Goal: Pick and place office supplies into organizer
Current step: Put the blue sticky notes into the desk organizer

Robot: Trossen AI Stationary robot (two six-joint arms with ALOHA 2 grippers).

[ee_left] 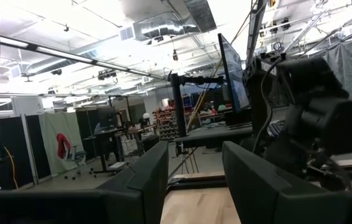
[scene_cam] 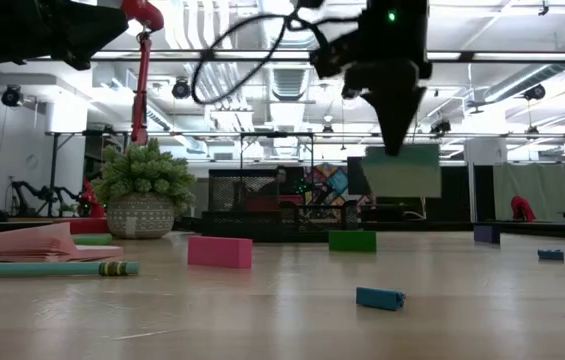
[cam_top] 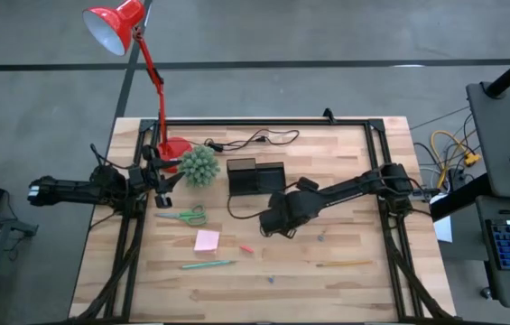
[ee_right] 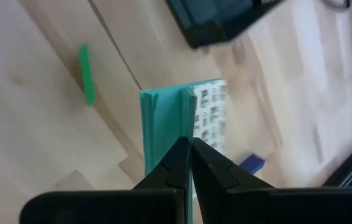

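Observation:
My right gripper point(cam_top: 277, 221) hovers over the table's middle, just nearside of the black organizer point(cam_top: 256, 177), and is shut on the white-green patterned block point(scene_cam: 402, 170). The high view hides the block under the gripper. My left gripper point(cam_top: 160, 181) waits open at the table's left, beside the spiky plant. Lying flat on the wood are the green-handled scissors point(cam_top: 182, 217), the pink sticky pad point(cam_top: 207, 239), the green pen point(cam_top: 208, 264), the yellowish stick point(cam_top: 345, 264), a red bit point(cam_top: 246, 248) and a bluish bit point(cam_top: 273, 278). My right gripper pinches the patterned block by its upper edge point(ee_right: 188, 127) between the two fingertips point(ee_right: 177, 163). The fingers come from above, pointing down. The block hangs upright below them, lifted clear of the table point(scene_cam: 402, 185).
The red lamp's base point(cam_top: 175, 148) and the spiky plant point(cam_top: 199, 165) stand left of the organizer, with a black cable point(cam_top: 255, 140) behind it. A green bit point(ee_right: 86, 73) and a blue bit point(ee_right: 250, 163) lie on the wood below my right gripper. Bare wood lies toward the near right.

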